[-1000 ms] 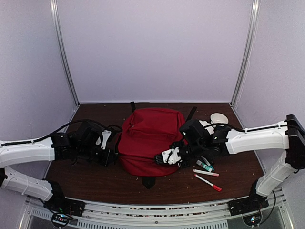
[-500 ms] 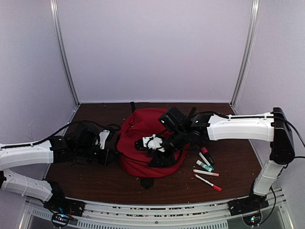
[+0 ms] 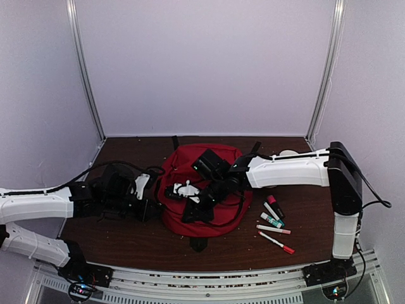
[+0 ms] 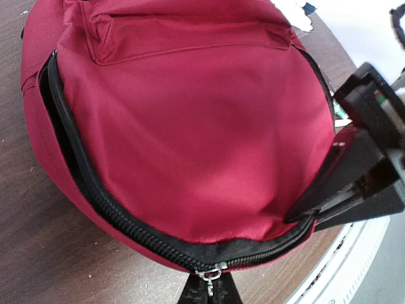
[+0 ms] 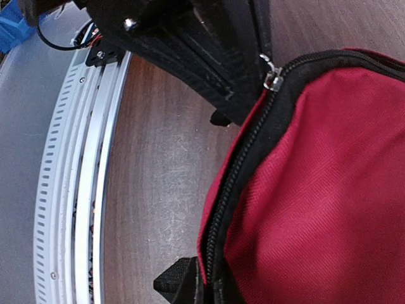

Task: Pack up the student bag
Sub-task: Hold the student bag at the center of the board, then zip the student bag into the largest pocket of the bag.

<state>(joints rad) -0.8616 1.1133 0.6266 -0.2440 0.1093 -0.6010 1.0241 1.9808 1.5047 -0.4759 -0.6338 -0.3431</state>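
Observation:
The student bag (image 3: pixel 209 183), a large red backpack with a black zipper, lies in the middle of the table. My left gripper (image 3: pixel 150 201) is at its left edge. In the left wrist view this gripper (image 4: pixel 211 292) is shut on the metal zipper pull (image 4: pixel 211 276). My right arm reaches across the bag, with my right gripper (image 3: pixel 187 215) at the bag's near-left edge. In the right wrist view this gripper (image 5: pixel 205 288) holds the zippered edge (image 5: pixel 221 215): both fingers show, one on each side of it. The zipper is partly open.
Several markers (image 3: pixel 273 220) lie on the table to the right of the bag. A white round item (image 3: pixel 290 154) sits at the back right. A black strap end (image 3: pixel 197 242) sticks out at the bag's near side. The metal rail (image 5: pixel 69 190) runs along the table's near edge.
My right arm has swung left from the bag's right side, across the bag, to its near-left edge. My left gripper has stayed at the zipper pull.

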